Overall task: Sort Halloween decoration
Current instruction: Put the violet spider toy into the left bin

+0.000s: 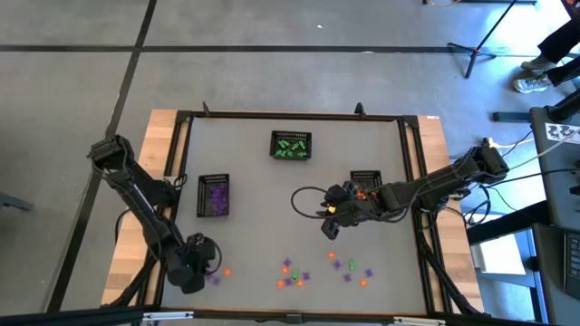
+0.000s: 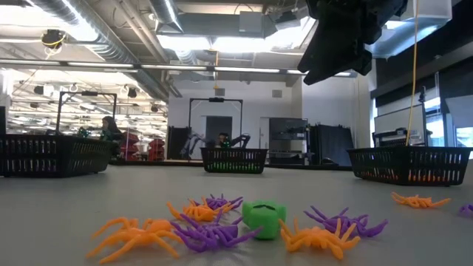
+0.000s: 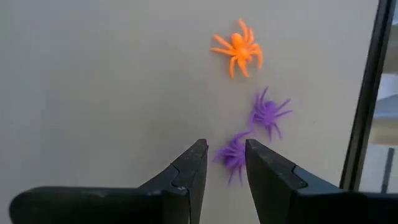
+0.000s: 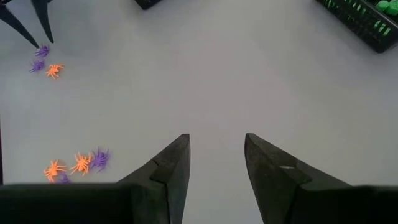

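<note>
The Halloween decorations are tiny plastic spiders and bits in purple, orange and green lying on the grey table. My left gripper [image 3: 225, 158] is open near the table's front left corner, pointing steeply down. Its fingertips stand on either side of a purple spider [image 3: 233, 155]. A second purple spider [image 3: 268, 113] and an orange one [image 3: 239, 50] lie just beyond it. My right gripper [image 4: 217, 149] hangs open over the table's right middle [image 1: 331, 220] with nothing between its fingers. More trinkets [image 1: 294, 272] lie along the front edge.
Three black mesh baskets stand on the table: one with green pieces [image 1: 291, 145] at the far middle, one with purple pieces [image 1: 214, 195] at the left, and one with orange pieces [image 1: 366, 179] beside my right arm. The table's dark frame rail [image 3: 367, 93] runs close by my left gripper.
</note>
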Robot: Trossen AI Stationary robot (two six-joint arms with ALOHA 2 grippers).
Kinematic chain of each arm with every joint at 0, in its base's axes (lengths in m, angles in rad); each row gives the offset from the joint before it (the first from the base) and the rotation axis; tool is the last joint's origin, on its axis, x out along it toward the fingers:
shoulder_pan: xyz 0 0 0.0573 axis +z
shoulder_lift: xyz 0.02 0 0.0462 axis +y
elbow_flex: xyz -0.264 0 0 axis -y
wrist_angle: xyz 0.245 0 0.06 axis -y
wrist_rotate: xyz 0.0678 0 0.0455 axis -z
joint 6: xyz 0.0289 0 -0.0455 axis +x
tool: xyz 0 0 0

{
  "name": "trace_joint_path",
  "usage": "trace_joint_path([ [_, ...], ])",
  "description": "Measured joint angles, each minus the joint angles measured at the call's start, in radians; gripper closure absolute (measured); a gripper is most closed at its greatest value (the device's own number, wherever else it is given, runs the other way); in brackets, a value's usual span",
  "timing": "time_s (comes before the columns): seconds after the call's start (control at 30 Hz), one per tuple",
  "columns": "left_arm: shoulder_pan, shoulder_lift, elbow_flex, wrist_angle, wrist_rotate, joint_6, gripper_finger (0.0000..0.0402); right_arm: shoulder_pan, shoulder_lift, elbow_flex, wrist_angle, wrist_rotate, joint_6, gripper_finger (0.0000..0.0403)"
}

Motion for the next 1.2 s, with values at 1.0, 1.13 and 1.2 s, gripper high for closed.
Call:
trace_joint_path([
  [1.0, 0.008, 0.034, -0.035, 0.085, 0.066, 0.116, 0.0401, 0.000, 0.000, 0.000, 0.000, 0.015, 0.002, 0.0253],
  [1.13, 0.020, -0.001, -0.035, 0.072, 0.060, 0.114, 0.0401, 0.000, 0.000, 0.000, 0.000, 0.019, 0.002, 0.0253],
  [1.2, 0.029, -0.033, -0.031, 0.034, 0.031, 0.115, 0.0401, 0.000, 0.000, 0.000, 0.000, 0.019, 0.002, 0.0253],
])
